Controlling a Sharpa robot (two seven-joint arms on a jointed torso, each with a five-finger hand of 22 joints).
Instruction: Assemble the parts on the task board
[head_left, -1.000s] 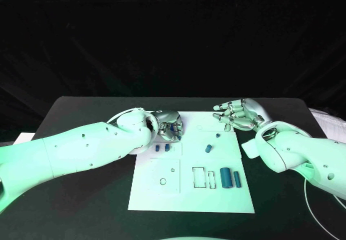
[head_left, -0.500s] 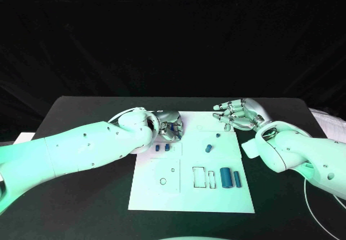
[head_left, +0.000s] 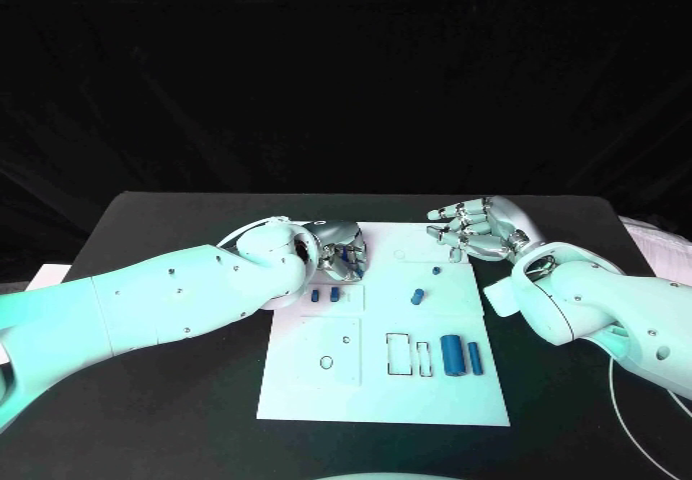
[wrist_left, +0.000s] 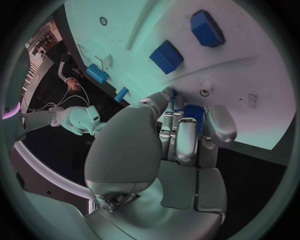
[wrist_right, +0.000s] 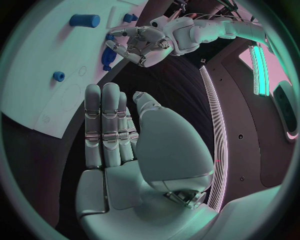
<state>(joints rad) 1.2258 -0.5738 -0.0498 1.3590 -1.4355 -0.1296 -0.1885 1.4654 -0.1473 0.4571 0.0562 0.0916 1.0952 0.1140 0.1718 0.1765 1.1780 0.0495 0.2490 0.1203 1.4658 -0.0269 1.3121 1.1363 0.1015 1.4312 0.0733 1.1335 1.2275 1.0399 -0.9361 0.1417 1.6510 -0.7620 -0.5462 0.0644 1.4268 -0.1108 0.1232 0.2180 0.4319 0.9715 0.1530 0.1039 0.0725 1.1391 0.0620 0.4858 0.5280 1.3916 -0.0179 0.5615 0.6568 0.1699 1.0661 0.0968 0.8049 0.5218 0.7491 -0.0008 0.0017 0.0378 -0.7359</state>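
Blue part (wrist_left: 193, 114) held in left hand (wrist_left: 181, 135).

Matt white task board (head_left: 378, 390), glossy metallic left hand (head_left: 340, 251) — matt black table (head_left: 173, 380)

The left hand (head_left: 340, 256) crowds the task board's (head_left: 387, 400) far left corner, seemingly pinching a blue part (wrist_left: 193, 113). The right hand (head_left: 476, 230) hangs over the far right corner. Between them, and along the near edge, the board lies open.

The left hand (head_left: 340, 252) curls over the task board's (head_left: 387, 390) far-left corner; the right hand (head_left: 476, 231) hovers open beyond its far-right corner.
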